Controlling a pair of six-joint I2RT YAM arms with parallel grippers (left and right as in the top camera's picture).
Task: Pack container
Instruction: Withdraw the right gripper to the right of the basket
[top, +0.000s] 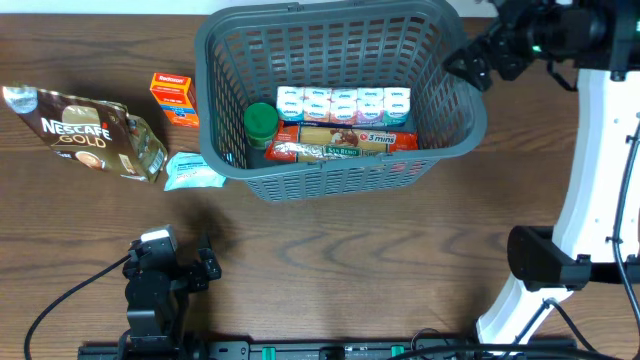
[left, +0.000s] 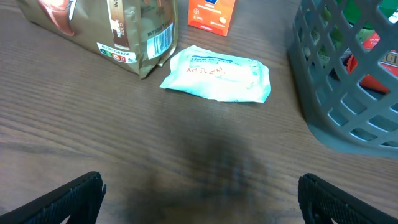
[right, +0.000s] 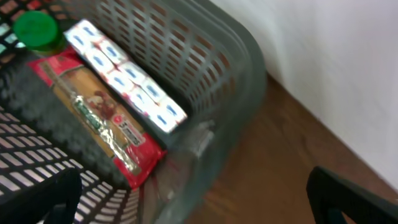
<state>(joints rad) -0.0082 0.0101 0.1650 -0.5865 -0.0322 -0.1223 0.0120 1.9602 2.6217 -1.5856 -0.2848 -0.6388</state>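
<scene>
Dark wood-grain table (top: 380, 260) fills the overhead view, with the grey slatted shopping basket (top: 330, 178) at its 12 o'clock edge already holding a green-lidded jar (top: 261, 120), a row of small white cartons (top: 343, 102) and a red spaghetti packet (top: 340, 142). Three items lie outside it to the left: a Nescafé Gold coffee pouch (top: 90, 135), an orange box (top: 174, 97) and a pale blue sachet (left: 217, 73). The left gripper (top: 165, 262) sits low at 7 o'clock, jaws spread and empty. The sachet is dead ahead at its 12 o'clock and the basket at about 1 o'clock. The sachet's long axis runs roughly 9-to-3, in line with the jaw gap, so a wrist turn would likely help to pinch its short width. The right gripper (top: 468, 68), jaws also spread and empty, hovers over the basket's 3 o'clock rim, well apart from the loose goods, so the left arm looks better placed.
</scene>
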